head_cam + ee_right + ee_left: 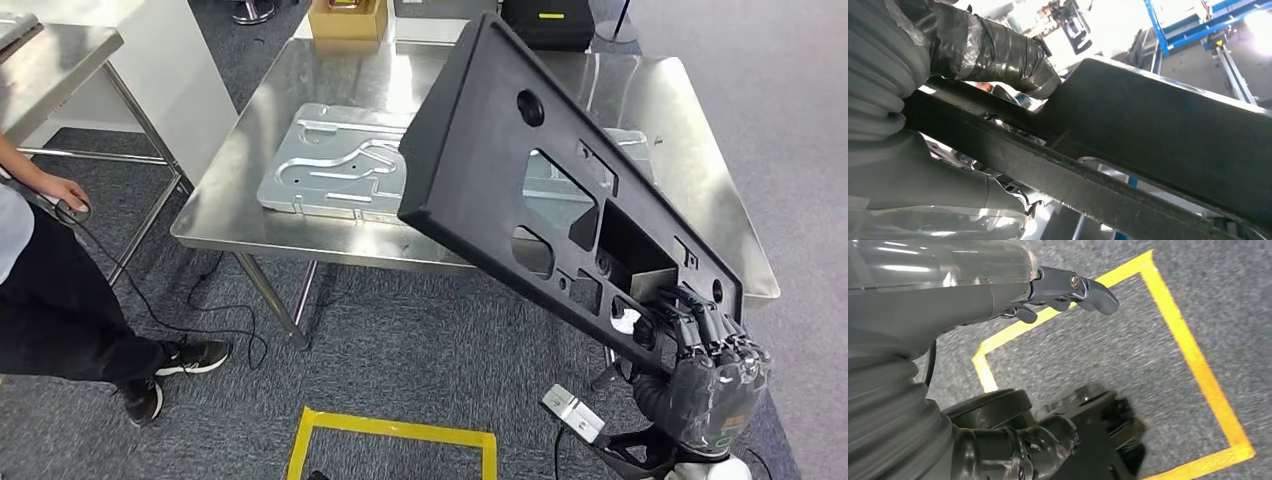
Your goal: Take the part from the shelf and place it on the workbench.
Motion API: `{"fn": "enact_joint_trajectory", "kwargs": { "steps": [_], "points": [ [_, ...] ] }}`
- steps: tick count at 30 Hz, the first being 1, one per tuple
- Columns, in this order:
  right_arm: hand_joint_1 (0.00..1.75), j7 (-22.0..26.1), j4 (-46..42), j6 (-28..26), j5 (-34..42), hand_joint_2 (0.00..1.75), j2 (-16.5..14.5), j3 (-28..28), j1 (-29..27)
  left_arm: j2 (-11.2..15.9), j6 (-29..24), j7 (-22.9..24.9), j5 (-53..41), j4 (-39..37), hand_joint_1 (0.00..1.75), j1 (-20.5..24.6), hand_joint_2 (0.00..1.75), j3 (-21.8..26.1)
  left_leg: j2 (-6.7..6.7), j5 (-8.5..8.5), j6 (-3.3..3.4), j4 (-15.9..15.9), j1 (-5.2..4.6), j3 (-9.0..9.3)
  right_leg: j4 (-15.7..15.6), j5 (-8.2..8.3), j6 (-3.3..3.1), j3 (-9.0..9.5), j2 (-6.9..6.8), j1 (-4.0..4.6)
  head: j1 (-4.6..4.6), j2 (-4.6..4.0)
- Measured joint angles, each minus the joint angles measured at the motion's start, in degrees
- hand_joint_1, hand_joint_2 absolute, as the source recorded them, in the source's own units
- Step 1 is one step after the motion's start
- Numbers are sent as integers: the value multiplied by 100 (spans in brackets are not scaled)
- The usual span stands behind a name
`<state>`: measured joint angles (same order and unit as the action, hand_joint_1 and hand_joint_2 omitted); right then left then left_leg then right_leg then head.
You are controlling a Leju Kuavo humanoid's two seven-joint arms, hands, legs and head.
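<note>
A long black plastic panel with several cut-outs hangs tilted over the near edge of the steel workbench, its far end higher. My right hand grips the panel's near lower end, fingers hooked through an opening. In the right wrist view the black panel runs close across the picture, with my taped thumb pressed on its edge. My left hand hangs above the floor with its fingers slightly curled and holds nothing.
A flat stamped metal plate lies on the workbench under the panel's far end. A cardboard box and a black case stand at the back. A person stands at left by another table. Yellow floor tape marks a square.
</note>
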<state>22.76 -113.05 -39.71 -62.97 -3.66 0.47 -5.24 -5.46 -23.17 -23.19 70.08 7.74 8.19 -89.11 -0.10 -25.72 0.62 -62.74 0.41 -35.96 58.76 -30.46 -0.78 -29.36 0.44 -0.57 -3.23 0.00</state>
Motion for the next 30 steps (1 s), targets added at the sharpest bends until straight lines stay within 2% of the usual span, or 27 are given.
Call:
{"fn": "enact_joint_trajectory", "kwargs": {
  "steps": [1, 3, 5, 6, 7, 9, 10, 11, 12, 13, 14, 15, 16, 18, 20, 21, 22, 23, 25, 26, 27, 28, 29, 30],
  "points": [
    [175, -31, 20, 0, -10, 175, 41, 10, 32, 0, 0, 4, -9, 0, 0, 7, 175, 0, 0, 51, 29, 197, -17, 74, -3, -32, 29, 16, 1, 5, 1, 0],
    [175, -82, 58, 0, -28, 175, 114, 27, 76, 0, 0, 8, -22, 0, 0, 22, 175, 0, 0, -8, 76, 310, -41, 121, -31, -63, 90, 23, -2, 11, 7, 0],
    [175, -111, 87, 0, -42, 175, 182, 37, 112, 0, 0, 8, -42, 0, 0, 25, 175, 0, -4, -17, 130, 373, -9, 172, -22, -104, 147, 49, -17, 10, 3, 0],
    [175, -119, 99, 0, -46, 175, 216, 39, 136, 0, 0, 8, -50, 0, 0, 30, 175, 0, -4, -24, 162, 417, 9, 217, 107, -167, 177, 0, -23, 6, -1, 0],
    [175, -131, 112, 0, -49, 175, 248, 41, 158, -1, 1, 7, -56, 0, 0, 36, 175, 0, -1, -36, 194, 453, 26, 267, 364, -274, 207, -128, -28, -1, -6, 0],
    [175, -159, 149, 0, -50, 175, 297, 44, 183, -4, 2, 7, -59, 0, 0, 44, 175, 0, 4, -94, 236, 472, 24, 341, 1134, -529, 255, -602, -31, -24, -11, 0],
    [175, -172, 170, 0, -50, 175, 315, 45, 185, -6, 2, 8, -59, 0, 0, 41, 175, 0, 3, -131, 241, 470, 24, 380, 1458, -581, 274, -847, -31, -36, -11, 0],
    [175, -182, 192, 0, -50, 175, 333, 45, 185, -8, 2, 8, -58, 0, 0, 37, 175, 0, -2, -174, 240, 469, 25, 430, 1599, -510, 288, -1012, -32, -48, -10, 0],
    [175, -190, 211, 0, -50, 175, 352, 45, 187, -10, 2, 9, -58, 0, 0, 33, 175, 0, -10, -221, 232, 468, 26, 493, 1515, -307, 296, -1069, -34, -60, -11, 0],
    [175, -201, 228, 0, -51, 175, 369, 46, 190, -13, 2, 9, -58, 0, 0, 31, 175, 0, -18, -276, 218, 467, 27, 569, 1227, -11, 298, -1023, -37, -71, -10, 0],
    [175, -213, 243, 0, -52, 175, 382, 46, 194, -16, 2, 9, -58, 0, 0, 28, 175, 0, -23, -335, 196, 468, 29, 632, 858, 276, 290, -915, -45, -78, -13, 0],
    [175, -225, 256, 0, -52, 175, 395, 47, 199, -19, 1, 10, -58, 0, 0, 31, 175, 0, -30, -392, 163, 458, 19, 681, 526, 468, 272, -798, -53, -67, -13, 0],
    [175, -239, 267, 0, -51, 175, 403, 48, 205, -20, -2, 12, -59, 0, 0, 34, 175, 0, -34, -435, 128, 455, 9, 704, 301, 544, 239, -712, -59, -54, -11, 0],
    [175, -259, 279, 0, -46, 175, 414, 50, 206, -19, -6, 16, -59, 0, 0, 37, 175, 0, -29, -482, 65, 470, -11, 717, 164, 480, 161, -653, -51, -22, -2, 0],
    [175, -271, 279, 0, -43, 175, 425, 50, 204, -18, -11, 18, -60, 0, 0, 41, 175, 0, -13, -538, 11, 466, -5, 756, 108, 431, 83, -597, -35, -40, 7, 0],
    [175, -274, 279, 0, -42, 175, 429, 50, 208, -18, -14, 18, -60, 0, 0, 47, 175, 0, -8, -603, -15, 354, -1, 730, 81, 411, 43, -551, -34, -51, 16, 0],
    [175, -276, 279, 0, -42, 175, 431, 51, 213, -16, -16, 18, -59, 0, 0, 53, 175, 0, -7, -710, -38, 114, 7, 625, 57, 388, 4, -498, -38, -61, 22, 0],
    [175, -275, 280, 0, -42, 175, 431, 52, 217, -16, -17, 18, -59, 0, 0, 54, 175, 0, -7, -845, -54, -252, 14, 427, 46, 357, -28, -455, -43, -59, 31, 0],
    [175, -270, 284, 0, -40, 175, 431, 54, 217, -16, -17, 19, -56, 0, 0, 42, 175, 0, -7, -1058, -74, -1038, 19, -98, 45, 290, -62, -387, -42, -44, 39, 0],
    [175, -268, 287, 0, -39, 175, 431, 54, 214, -16, -17, 20, -55, 0, 0, 30, 175, 0, -7, -1024, -73, -1239, 20, -287, 45, 252, -68, -342, -34, -35, 41, 0],
    [175, -267, 289, 0, -38, 175, 431, 54, 212, -15, -17, 20, -54, 0, 0, 19, 175, 0, -7, -863, -62, -1217, 19, -371, 45, 212, -68, -287, -24, -27, 41, 0],
    [175, -267, 291, 0, -37, 175, 431, 54, 211, -15, -17, 20, -54, 0, 0, 13, 175, 0, -7, -591, -38, -968, 16, -341, 45, 166, -65, -220, -15, -19, 43, 0],
    [175, -267, 291, 0, -36, 175, 431, 54, 211, -13, -18, 20, -52, 0, 0, 11, 175, 0, -8, -279, 1, -575, 6, -247, 44, 115, -56, -152, -9, -12, 41, 0],
    [175, -267, 293, 0, -34, 175, 431, 55, 213, -8, -19, 21, -51, 0, 0, 12, 175, 0, -8, -56, 41, -223, -13, -131, 47, 66, -37, -104, -6, 3, 40, 0]
  ]
}}
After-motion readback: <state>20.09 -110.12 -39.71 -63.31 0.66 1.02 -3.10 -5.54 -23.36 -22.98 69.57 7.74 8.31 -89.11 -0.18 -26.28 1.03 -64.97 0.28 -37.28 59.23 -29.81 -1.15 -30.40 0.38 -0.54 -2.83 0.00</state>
